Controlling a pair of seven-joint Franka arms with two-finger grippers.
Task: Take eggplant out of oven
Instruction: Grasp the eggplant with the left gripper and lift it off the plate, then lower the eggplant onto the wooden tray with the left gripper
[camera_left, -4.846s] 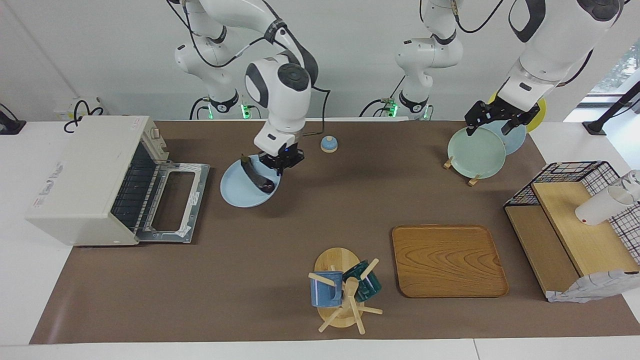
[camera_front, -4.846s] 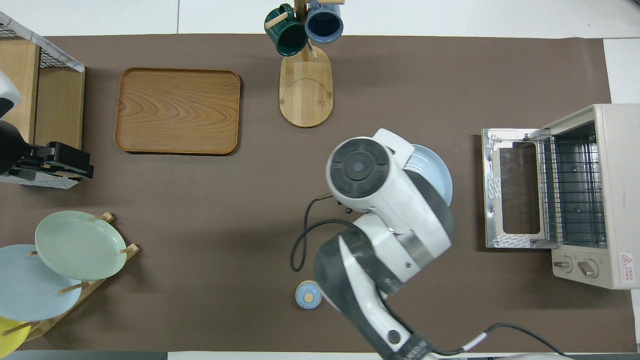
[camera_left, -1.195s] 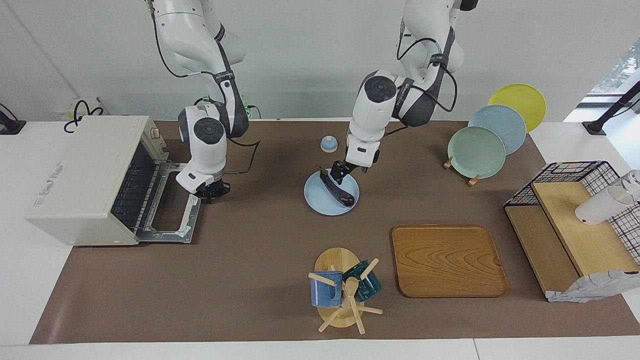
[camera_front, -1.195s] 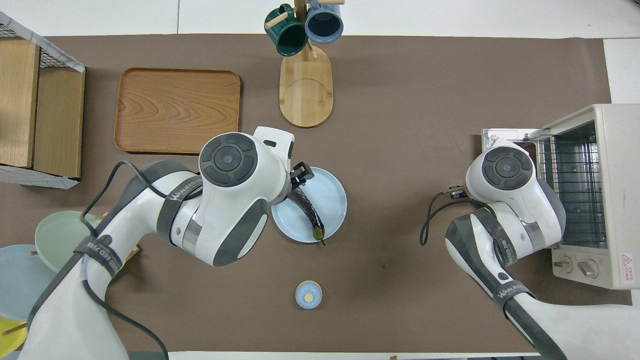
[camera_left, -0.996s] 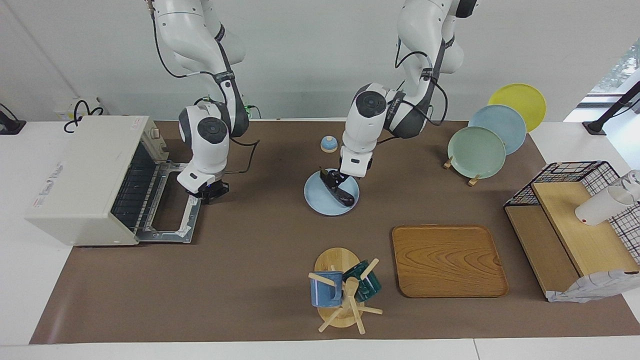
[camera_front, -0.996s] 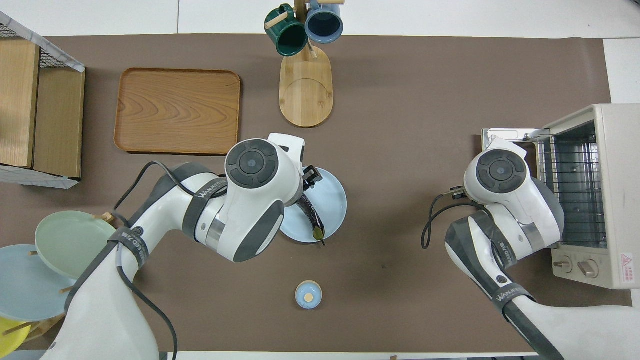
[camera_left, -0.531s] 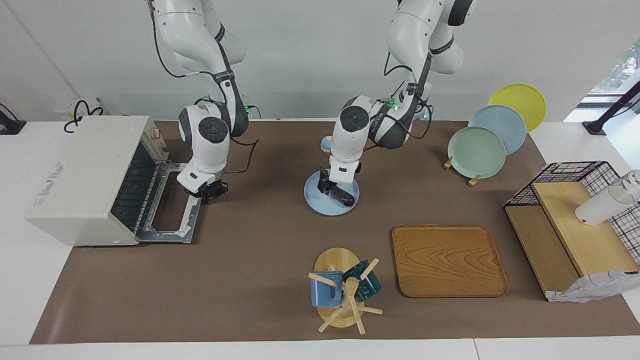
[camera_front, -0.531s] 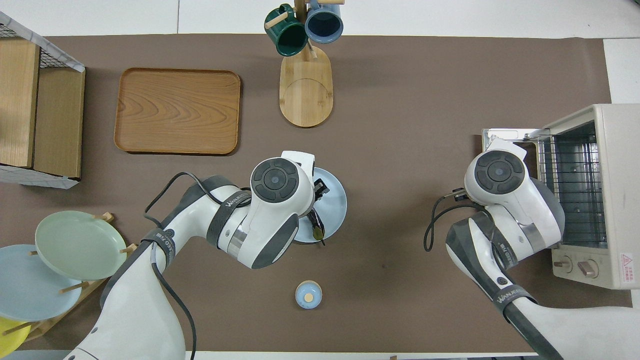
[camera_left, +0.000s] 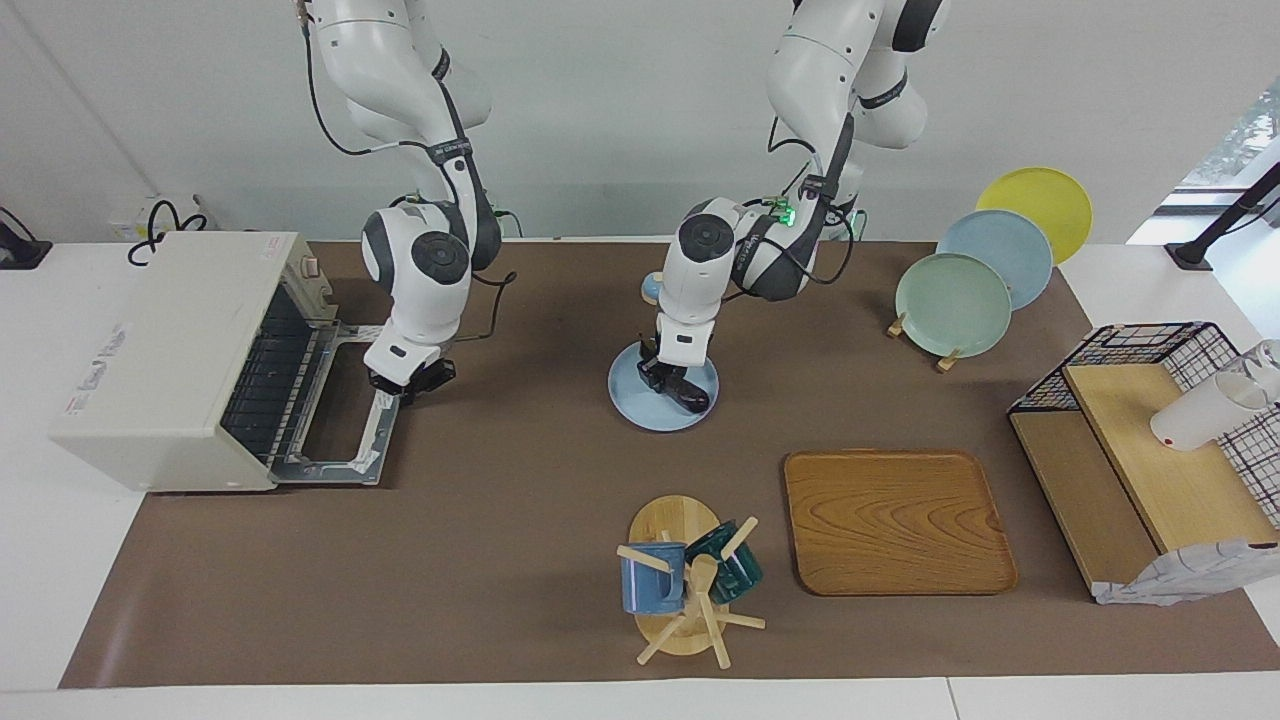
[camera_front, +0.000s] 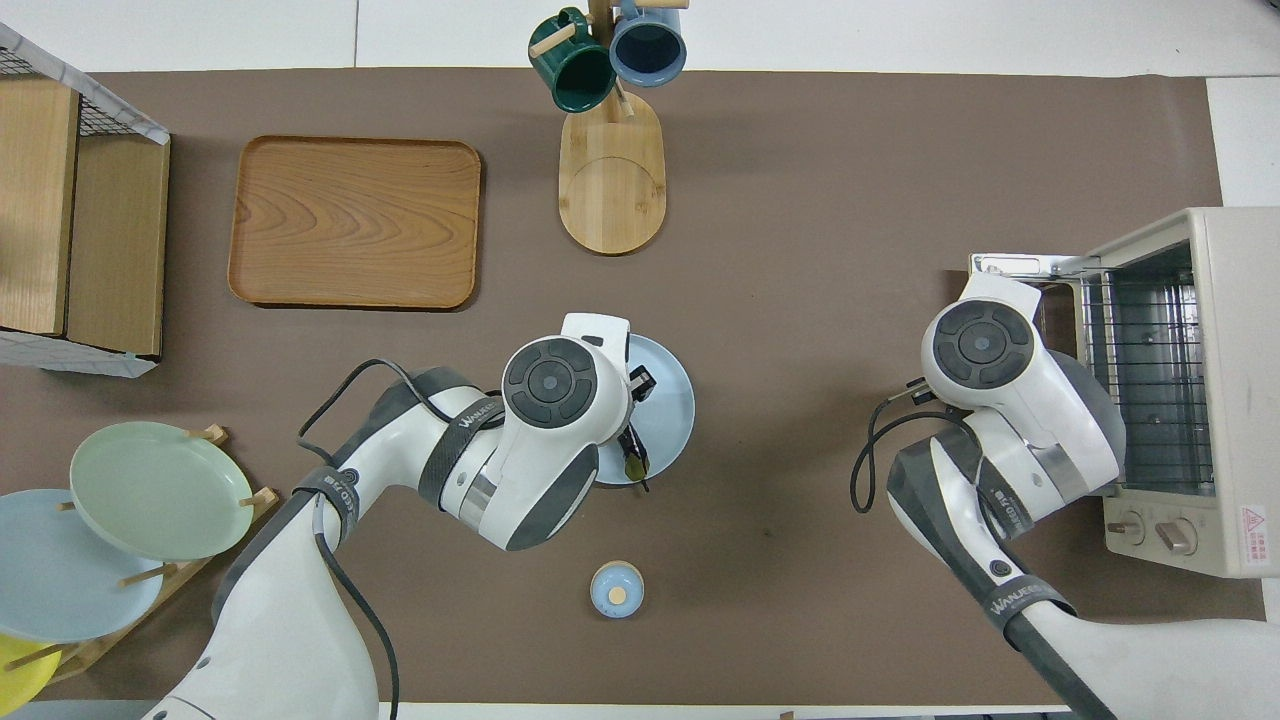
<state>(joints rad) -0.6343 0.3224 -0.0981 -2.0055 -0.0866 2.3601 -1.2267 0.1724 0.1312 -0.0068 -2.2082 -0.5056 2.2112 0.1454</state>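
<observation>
Eggplant out of oven, lying on blue plate; left gripper down around its middle.

Eggplant (camera_left: 685, 393) lies on the blue plate (camera_left: 630, 405) at table centre, long axis roughly 10-to-4 o'clock in the facing view. Left gripper (camera_left: 652, 372) sits around its middle; finger state cannot be told. Right gripper (camera_left: 408, 381) hovers over the edge of the open oven door (camera_left: 345, 412), oven (camera_left: 160, 355) rack empty; its finger state also cannot be told. Small blue knob (camera_front: 617, 589) sits nearer the robots, mug stand (camera_left: 685, 585) farther; neither obstructs.
</observation>
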